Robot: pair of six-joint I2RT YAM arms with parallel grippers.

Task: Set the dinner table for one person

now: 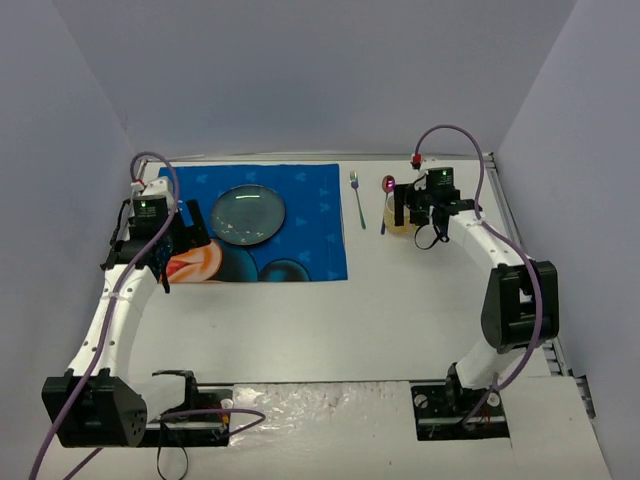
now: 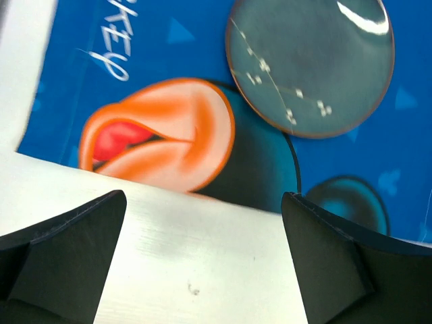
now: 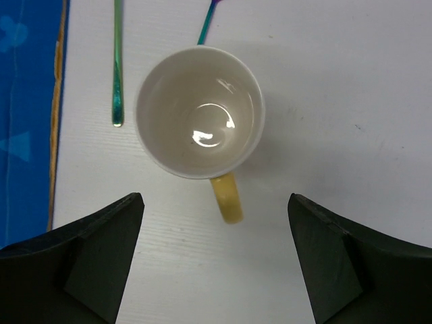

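1. Left tool (image 2: pixel 206 223) has its jaws spread wide and grips nothing. It hangs over the 7 o'clock corner of the blue mat (image 1: pixel 310 240), with bare white bench (image 1: pixel 400 320) showing between its fingers.
2. Right tool (image 3: pixel 214 209) also stands wide open and empty. It hangs over the mug (image 3: pixel 200 111), whose yellow handle points toward 6 o'clock in the wrist view and is not clamped.
3. The bench, the task's own surface, fills the floor of the top view and carries every item. The arm bases sit at its 6 o'clock edge.
4. Laid out so far:
   - the mat lies flat toward 10 o'clock of the bench;
   - the glass plate (image 1: pixel 247 214) rests on the mat;
   - the fork (image 1: pixel 357 197) lies on the bare bench just beside the mat's edge, at 3 o'clock of the plate;
   - the spoon (image 1: pixel 387 190) lies at 3 o'clock of the fork;
   - the mug stands upright and empty at 3 o'clock of the spoon's handle, though whether the two touch cannot be told.
5. Judged from this layout, the setting looks nearly done, with plate and cutlery placed.
6. What seems left is small: no knife is in view, and the right tool likely still has to handle the mug.
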